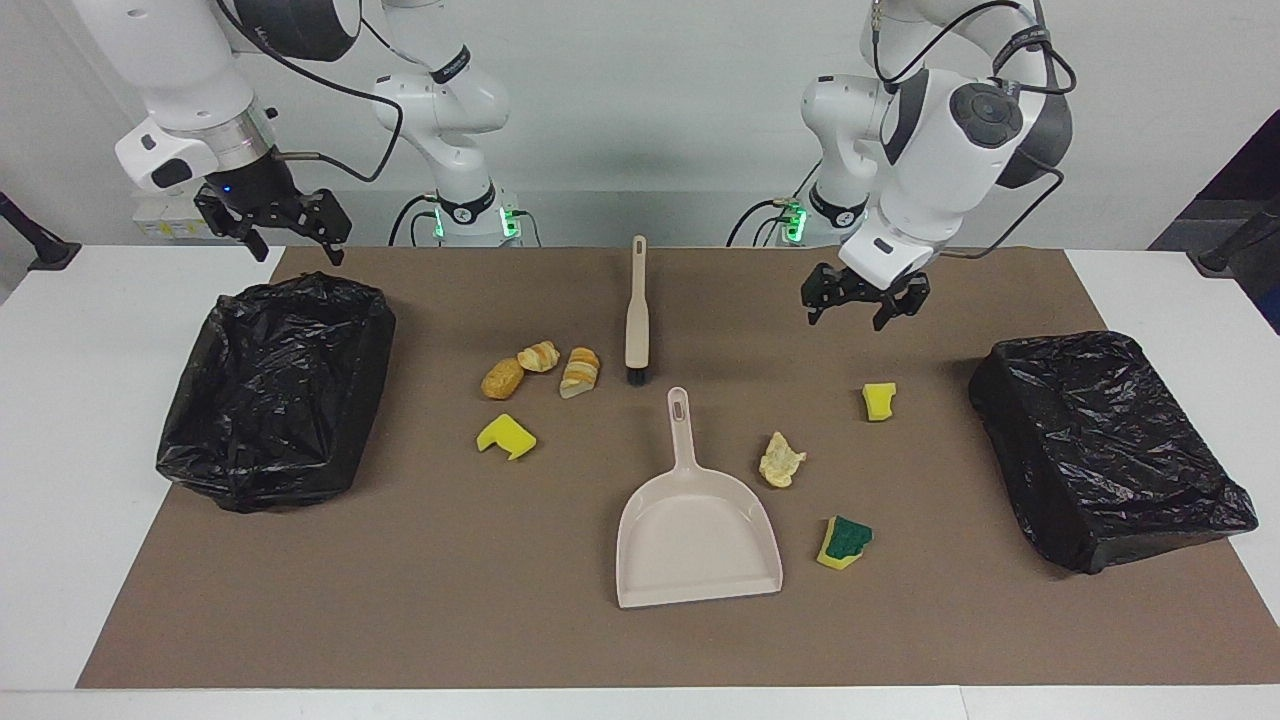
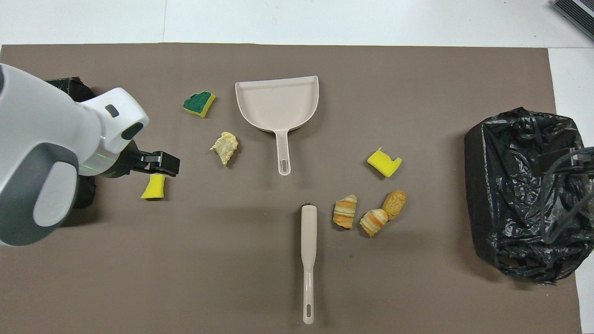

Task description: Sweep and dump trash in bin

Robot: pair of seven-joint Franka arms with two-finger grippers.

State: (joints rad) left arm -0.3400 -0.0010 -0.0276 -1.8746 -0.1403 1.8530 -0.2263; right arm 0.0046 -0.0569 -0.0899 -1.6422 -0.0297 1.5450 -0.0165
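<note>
My left gripper (image 1: pixel 865 300) hangs with its fingers spread and empty in the upper right of the facing view, over the brown mat (image 1: pixel 420 560) above the yellow sponge chunk (image 1: pixel 879 400); my right gripper (image 1: pixel 275 222) waits at the upper left, jaws apart and empty, over the black bin bag (image 1: pixel 275 390). The trash lies mid-frame: 3 bread pieces (image 1: pixel 541 372) and a notched yellow sponge chunk (image 1: pixel 507 436) beside the brush (image 1: pixel 636 315), and a pale lump (image 1: pixel 781 460) and a green-and-yellow sponge (image 1: pixel 844 541) next to the dustpan (image 1: pixel 697 530). A 2nd black bin bag (image 1: pixel 1105 445) sits at the right edge.
</note>
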